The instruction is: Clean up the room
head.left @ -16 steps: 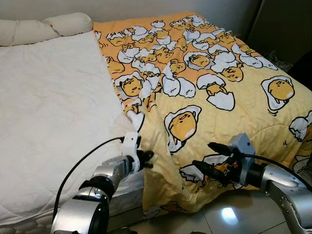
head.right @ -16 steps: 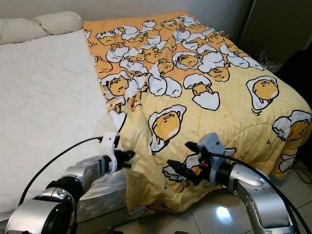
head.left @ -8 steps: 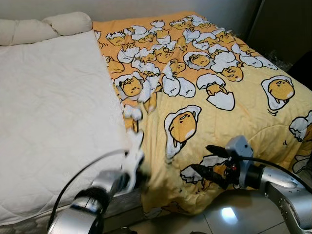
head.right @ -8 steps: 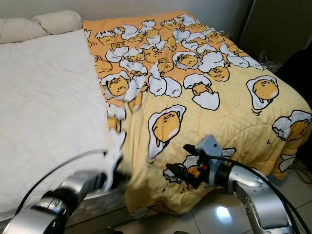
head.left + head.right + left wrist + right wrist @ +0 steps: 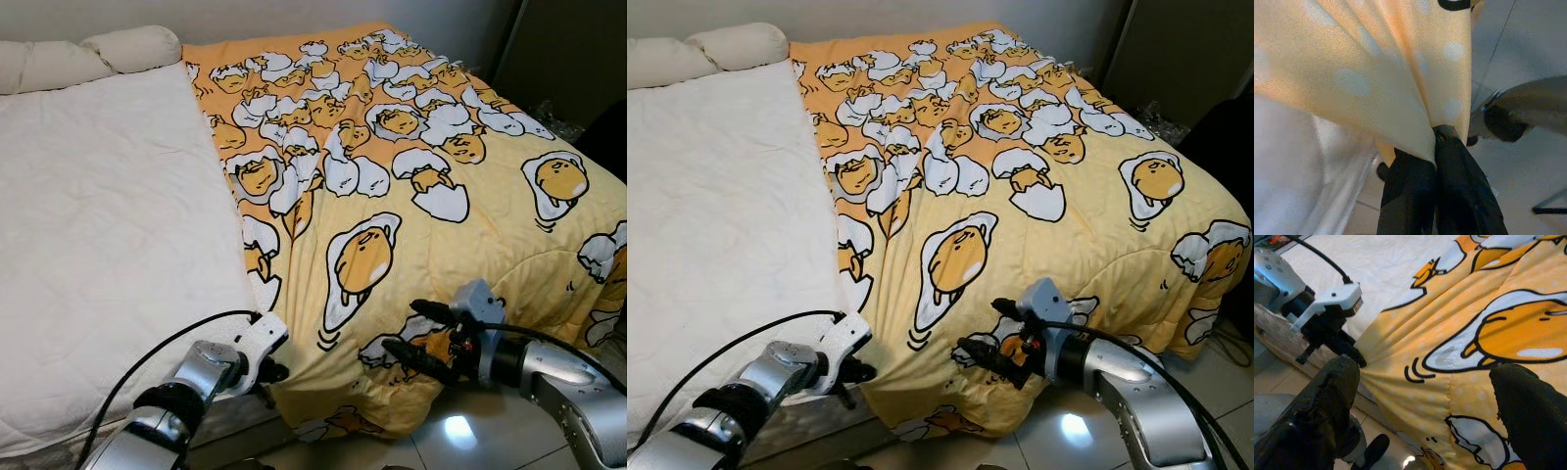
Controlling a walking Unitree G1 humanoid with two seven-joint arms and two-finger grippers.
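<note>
Pinching the near corner of the yellow blanket (image 5: 411, 196), my left gripper (image 5: 1435, 142) sits low at the bed's foot edge, its two black fingers (image 5: 1405, 196) pressed together on a fold of the orange-yellow cloth; from the head camera I see it just beside the white mattress (image 5: 108, 235) where the cover begins. Fabric fans out in tight creases from that pinch point. My right gripper (image 5: 416, 333) hovers against the hanging front edge of the blanket, a little to the right of the left one, fingers (image 5: 1528, 406) spread wide apart with the egg-character print between them and nothing clamped. Below both arms I see pale glossy floor tiles (image 5: 490, 441). Further out, the blanket covers the right half of the bed and drapes over its foot and right side, its left edge running up the middle of the mattress. At the far end, a cream pillow (image 5: 132, 47) lies along the headboard side.
</note>
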